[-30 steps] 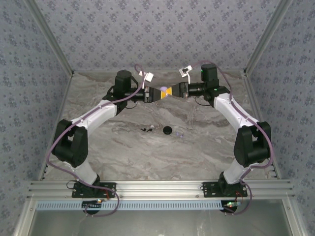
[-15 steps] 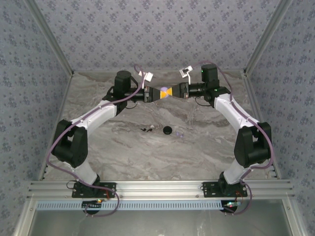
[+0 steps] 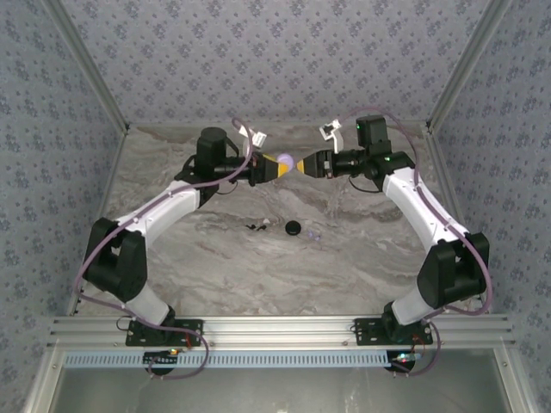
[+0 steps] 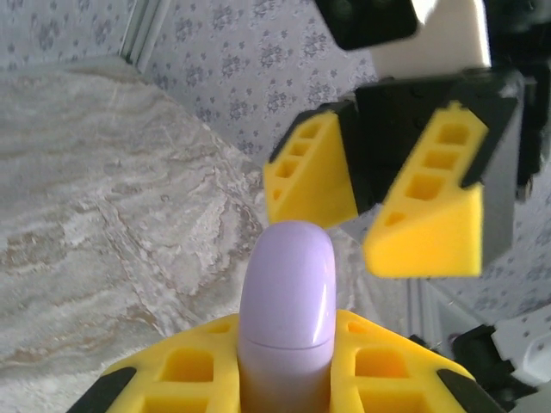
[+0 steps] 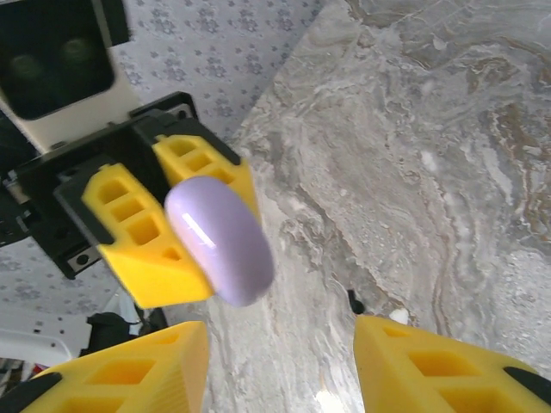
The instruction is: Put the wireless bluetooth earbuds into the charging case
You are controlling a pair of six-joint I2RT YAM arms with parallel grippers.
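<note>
Now our right hand (image 5: 280, 366) has opened, releasing the charging case (image 4: 287, 292). Our left hand (image 3: 274, 167) alone clamps it, so the handover looks done.

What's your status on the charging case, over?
Left pincer shut on charging case, held aloft. Right pincer open, facing it, not touching. Black disc down on table, clear of both.

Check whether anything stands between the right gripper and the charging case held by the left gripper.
Nothing visible does. The charging case sits clamped in the left gripper, and the right gripper faces it with its jaws open. Between them there is just open air.
</note>
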